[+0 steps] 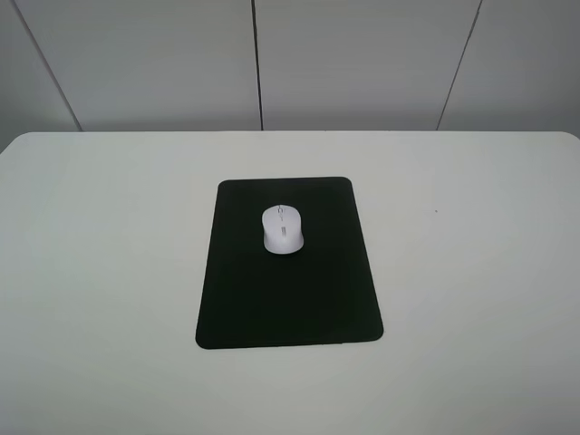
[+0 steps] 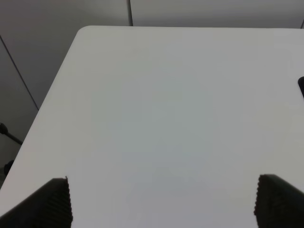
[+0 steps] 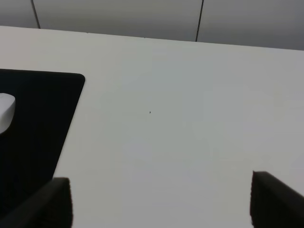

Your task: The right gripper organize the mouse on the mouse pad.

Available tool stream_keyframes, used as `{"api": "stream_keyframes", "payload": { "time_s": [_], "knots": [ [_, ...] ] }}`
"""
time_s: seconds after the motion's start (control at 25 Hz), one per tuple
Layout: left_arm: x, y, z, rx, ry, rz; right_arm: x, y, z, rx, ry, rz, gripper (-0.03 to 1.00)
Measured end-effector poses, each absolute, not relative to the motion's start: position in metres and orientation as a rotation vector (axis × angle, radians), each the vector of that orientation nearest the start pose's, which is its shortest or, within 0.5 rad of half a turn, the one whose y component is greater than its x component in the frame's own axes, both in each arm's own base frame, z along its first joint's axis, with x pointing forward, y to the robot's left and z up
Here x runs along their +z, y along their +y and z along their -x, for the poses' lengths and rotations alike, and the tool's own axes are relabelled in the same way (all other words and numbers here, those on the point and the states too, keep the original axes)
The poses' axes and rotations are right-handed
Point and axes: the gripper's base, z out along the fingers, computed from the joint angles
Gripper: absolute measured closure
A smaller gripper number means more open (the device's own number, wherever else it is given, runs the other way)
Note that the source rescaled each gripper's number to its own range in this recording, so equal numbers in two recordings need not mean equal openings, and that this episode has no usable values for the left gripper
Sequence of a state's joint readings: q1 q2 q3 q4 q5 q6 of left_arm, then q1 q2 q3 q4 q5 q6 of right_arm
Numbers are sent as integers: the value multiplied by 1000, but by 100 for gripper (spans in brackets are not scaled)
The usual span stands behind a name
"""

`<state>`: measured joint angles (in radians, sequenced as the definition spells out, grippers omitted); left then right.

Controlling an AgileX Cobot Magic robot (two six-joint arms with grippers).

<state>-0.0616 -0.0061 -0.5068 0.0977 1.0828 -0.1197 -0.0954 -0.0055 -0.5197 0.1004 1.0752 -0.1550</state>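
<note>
The white mouse point(image 1: 282, 228) lies on the upper middle of the black mouse pad point(image 1: 288, 290), its scroll wheel toward the far wall. In the right wrist view the pad point(image 3: 33, 123) fills one side and an edge of the mouse point(image 3: 5, 113) shows at the frame's border. The right gripper point(image 3: 161, 199) is open, its two black fingertips point(image 3: 52, 202) wide apart above bare table beside the pad. The left gripper point(image 2: 161, 202) is open over bare table, with a sliver of the pad point(image 2: 301, 87) at the frame's edge. Neither gripper shows in the exterior high view.
The white table point(image 1: 471, 272) spreads around the pad on all sides. Its far edge meets a grey panelled wall point(image 1: 362, 63). A tiny dark speck point(image 1: 436, 212) lies right of the pad. The table's left corner point(image 2: 83, 31) shows in the left wrist view.
</note>
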Motion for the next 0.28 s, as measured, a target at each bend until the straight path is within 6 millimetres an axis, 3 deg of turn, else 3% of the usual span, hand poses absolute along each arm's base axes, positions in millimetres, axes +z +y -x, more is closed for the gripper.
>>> {"api": "stream_keyframes", "payload": {
  "time_s": [0.28],
  "knots": [
    [278,8,7,4,2049,66,282,9,8,-38,2029,67,35]
  ]
}}
